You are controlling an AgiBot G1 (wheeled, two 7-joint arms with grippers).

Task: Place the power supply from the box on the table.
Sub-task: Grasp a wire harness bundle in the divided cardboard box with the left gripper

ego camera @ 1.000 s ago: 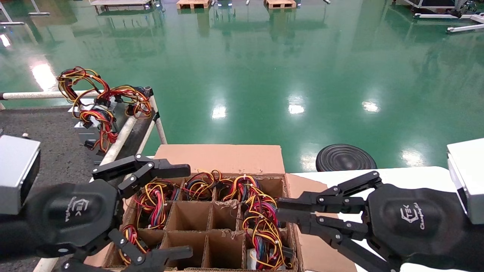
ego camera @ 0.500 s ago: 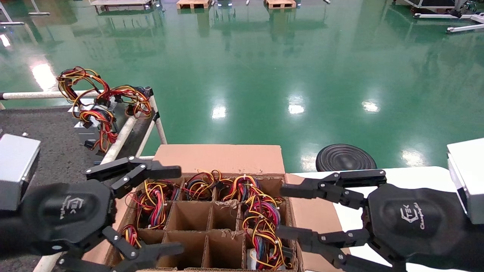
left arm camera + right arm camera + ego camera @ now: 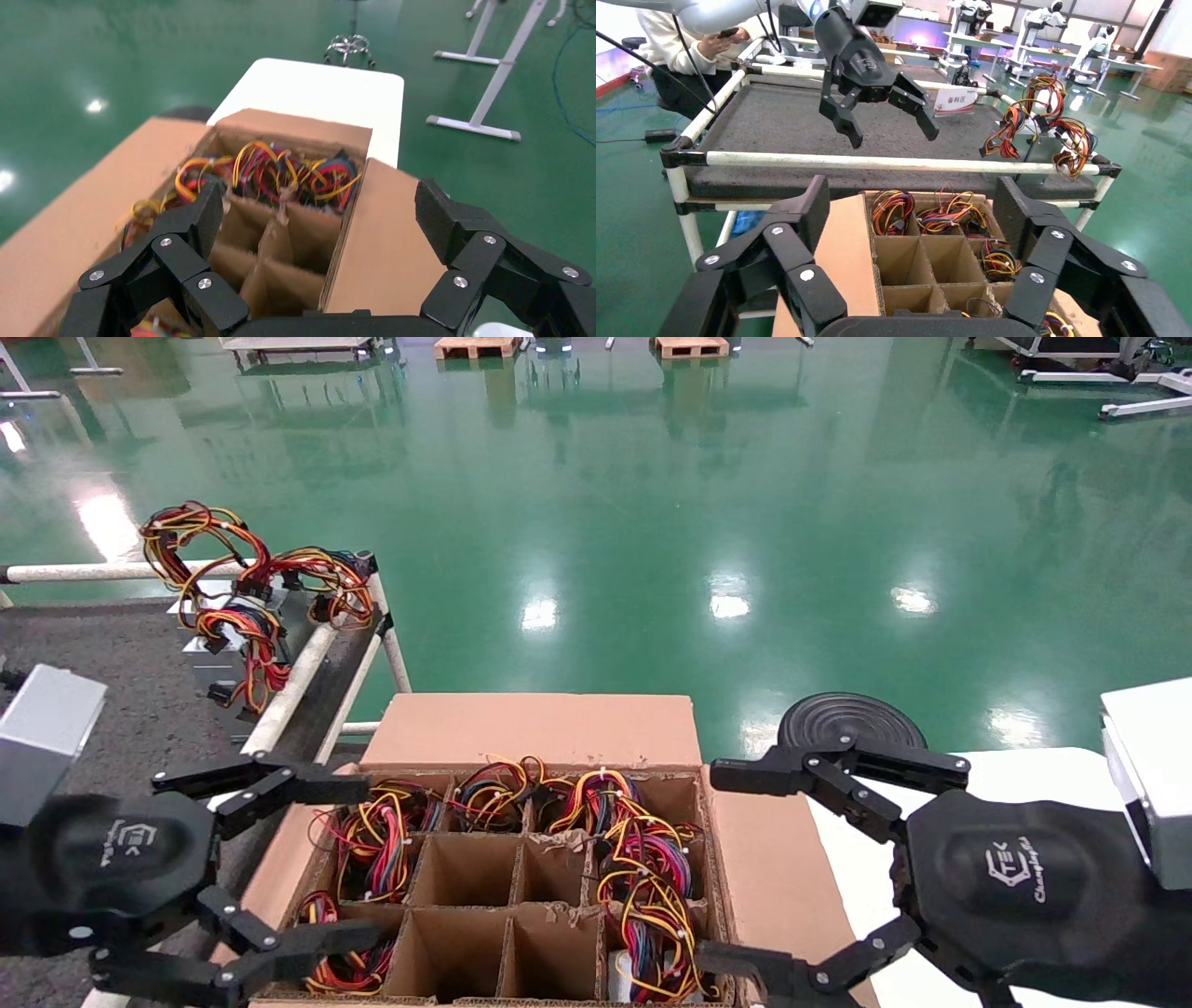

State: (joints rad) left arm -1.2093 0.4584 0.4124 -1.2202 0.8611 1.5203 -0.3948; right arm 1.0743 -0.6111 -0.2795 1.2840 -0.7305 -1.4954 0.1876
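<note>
With only the right one opening since a second ago, both empty grippers, left gripper [image 3: 284, 873] and right gripper [image 3: 722, 864], now flank the box [image 3: 549, 728]; no power supply [image 3: 643, 980] grasped yet.

We stood over the box [image 3: 531, 728], which sat at the centre of the head view, directly before us. Its divider grid [image 3: 515, 887] held wire bundles [image 3: 643, 887] in the cells along the far row and down the 3 o'clock column; the middle cells lay bare. The table [image 3: 112, 700] stretched away at 9 o'clock, touching the box's side. On it, toward 10 o'clock, a power supply [image 3: 216, 658] rested by the rail [image 3: 293, 686]. A white tabletop [image 3: 1015, 770] lay at 3 o'clock beneath the box, with a round stool [image 3: 843, 717] behind it at 2 o'clock.
</note>
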